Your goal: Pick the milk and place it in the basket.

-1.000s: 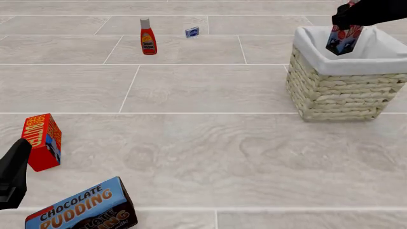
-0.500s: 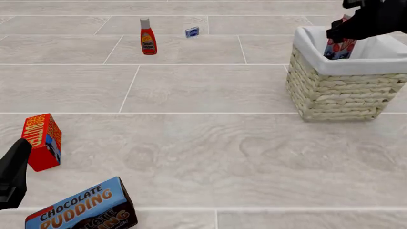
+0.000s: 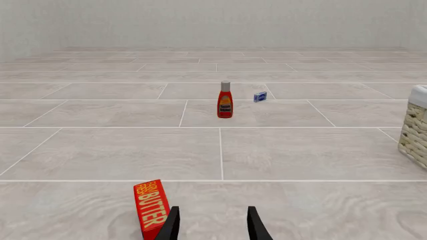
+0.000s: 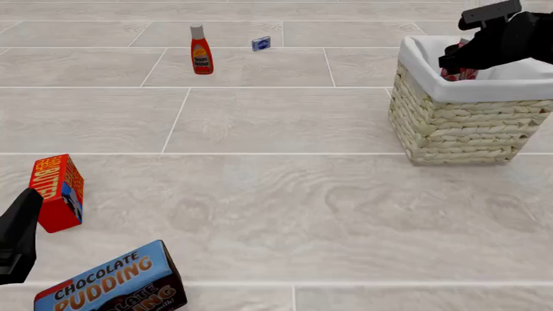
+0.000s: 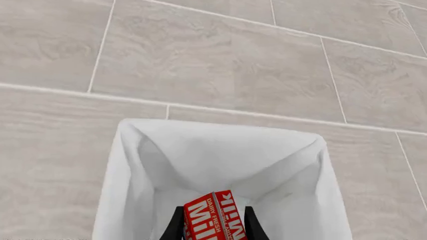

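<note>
Closest to the camera lies the pudding box (image 4: 112, 280), a blue box flat on the table (image 4: 285, 194). Just beside it, at the left edge, hangs the left tool (image 3: 212, 225). Its two dark fingers (image 3: 172, 226) are spread apart and hold nothing. Right next to that tool stands the butter box (image 4: 57, 192), red and upright.

Farther off, on the right, sits the basket (image 4: 462, 120), with a white cloth folded over its rim. The right tool (image 5: 213, 227) reaches down over it from above. It is pinching the milk (image 5: 214, 215) by its red top, one finger on each side. The milk is down inside the basket, with only its top showing over the rim in the front view.

Farther away stands the ketchup (image 4: 201, 50). A small blue pack (image 4: 261, 43) lies near it, a bit to the right.
</note>
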Controlling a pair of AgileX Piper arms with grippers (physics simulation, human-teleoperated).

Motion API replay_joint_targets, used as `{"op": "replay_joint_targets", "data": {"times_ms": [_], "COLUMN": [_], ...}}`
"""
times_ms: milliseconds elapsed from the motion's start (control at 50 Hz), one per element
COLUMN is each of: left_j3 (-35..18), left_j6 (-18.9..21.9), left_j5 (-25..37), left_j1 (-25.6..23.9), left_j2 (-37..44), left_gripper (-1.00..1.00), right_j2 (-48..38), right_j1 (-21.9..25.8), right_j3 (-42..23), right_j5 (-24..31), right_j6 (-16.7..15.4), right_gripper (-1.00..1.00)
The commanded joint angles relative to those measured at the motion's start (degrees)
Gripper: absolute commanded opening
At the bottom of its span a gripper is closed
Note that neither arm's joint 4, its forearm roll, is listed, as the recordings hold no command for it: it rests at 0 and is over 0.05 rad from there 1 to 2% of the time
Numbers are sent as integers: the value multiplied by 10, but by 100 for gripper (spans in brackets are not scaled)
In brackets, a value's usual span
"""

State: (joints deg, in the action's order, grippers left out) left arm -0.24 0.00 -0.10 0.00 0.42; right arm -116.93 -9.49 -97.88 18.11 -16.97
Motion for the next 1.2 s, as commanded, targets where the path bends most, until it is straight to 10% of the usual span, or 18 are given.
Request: {"op": "replay_joint_targets", "data": {"times_ms": [20,320,340,1200], "left_j3": [0,0,0,0], "left_j6": [0,0,0,0], "left_j5": [0,0,0,0], "left_j1": [0,0,0,0], "left_j2": [0,0,0,0], "left_gripper": [100,100,100,100], "right_j2": [-6,-6,-5,20], "right_j1": [1,1,1,2], "right_j3": [-6,-5,-5,11], "right_j5": [-6,-4,-3,-8], "right_j6": [12,13,13,15], "right_gripper": [-100,-100,100,100]}}
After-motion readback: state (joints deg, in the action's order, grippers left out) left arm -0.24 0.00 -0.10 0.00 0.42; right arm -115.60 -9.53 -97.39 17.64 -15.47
